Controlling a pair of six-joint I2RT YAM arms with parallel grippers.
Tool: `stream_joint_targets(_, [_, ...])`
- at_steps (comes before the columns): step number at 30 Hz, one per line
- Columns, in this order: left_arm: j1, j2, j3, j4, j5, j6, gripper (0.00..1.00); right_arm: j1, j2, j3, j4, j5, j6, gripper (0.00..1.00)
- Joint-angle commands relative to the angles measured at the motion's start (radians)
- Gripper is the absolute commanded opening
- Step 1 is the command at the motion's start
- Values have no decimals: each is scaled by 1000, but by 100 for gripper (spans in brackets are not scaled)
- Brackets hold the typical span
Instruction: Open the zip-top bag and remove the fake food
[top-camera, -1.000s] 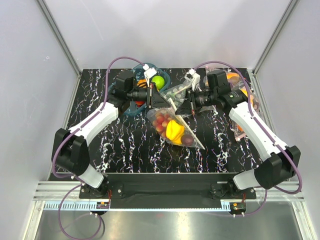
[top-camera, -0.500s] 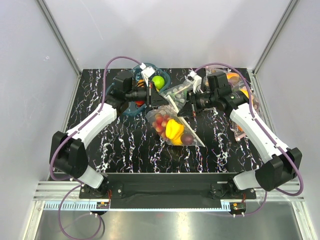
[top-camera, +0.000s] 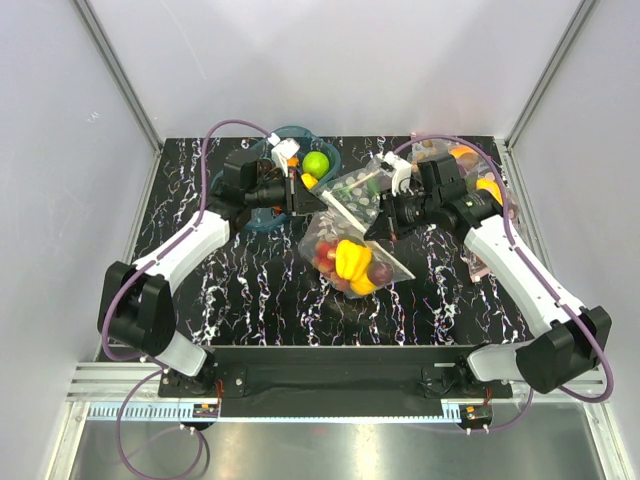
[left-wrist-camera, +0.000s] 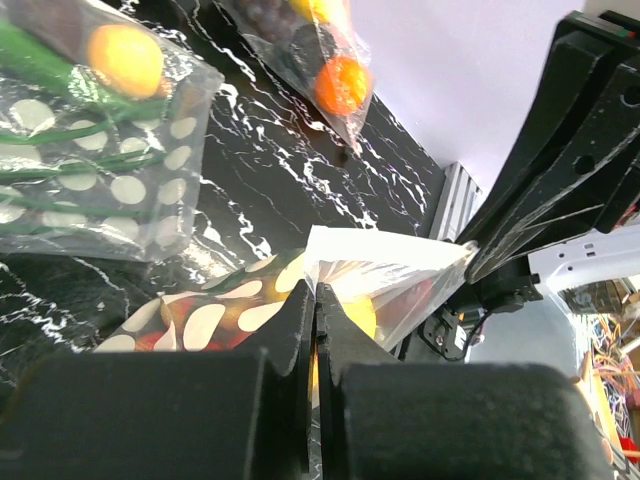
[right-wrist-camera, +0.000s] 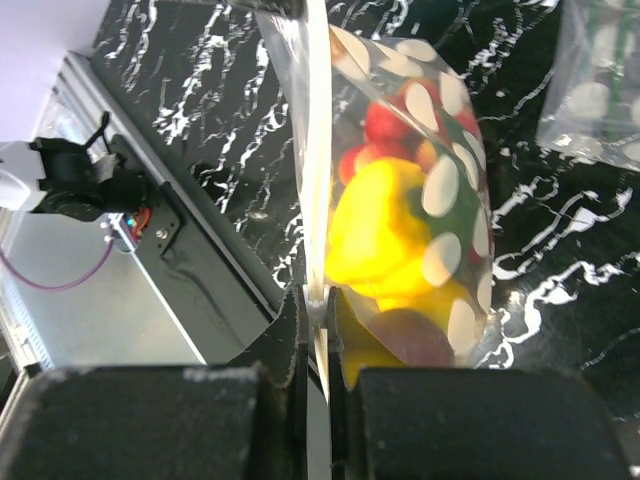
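Note:
The zip-top bag (top-camera: 350, 258), clear with white dots, hangs between my two grippers above the table's middle. Through it I see the fake food: a yellow pepper (top-camera: 349, 257), red berries (top-camera: 324, 249) and a dark plum (top-camera: 380, 271). My left gripper (top-camera: 308, 199) is shut on the bag's top edge at the left, as the left wrist view (left-wrist-camera: 317, 296) shows. My right gripper (top-camera: 379, 226) is shut on the same edge, about midway along, with the film pinched between its fingers (right-wrist-camera: 318, 300). The pepper (right-wrist-camera: 372, 232) and plum (right-wrist-camera: 415, 336) lie just beyond them.
A second dotted bag (top-camera: 358, 188) with green and orange pieces lies behind the grippers. A blue bowl (top-camera: 330, 153) at the back holds a lime-green apple (top-camera: 316, 164). More clear bags of fruit (top-camera: 486, 188) lie at the back right.
Both grippers have drawn slightly apart, the left toward the left and the right toward the right. The bag has shifted between them and its contents have bunched lower.

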Motion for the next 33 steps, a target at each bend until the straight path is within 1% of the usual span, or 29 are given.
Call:
stream_joint_targets(1, [65, -22, -20, 103, -92, 30, 0, 4, -80, -13, -89, 48, 9, 0])
stream_joint_targets(10, [119, -7, -74, 132, -114, 52, 0, 4, -113, -29, -155, 122, 23, 0])
stream_joint_targets(16, [151, 4, -100, 182, -115, 32, 0, 3, -138, -30, -210, 177, 28, 0])
stream_joint_targets(26, [217, 45, -79, 212, -90, 24, 0, 3, -175, -38, -256, 211, 49, 0])
stream_joint_targets(30, [222, 67, -59, 190, -79, 44, 0, 3, -181, -29, -287, 212, 57, 0])
stream_joint_targets(33, [223, 74, -56, 207, -61, 38, 0, 3, -198, -32, -301, 211, 63, 0])
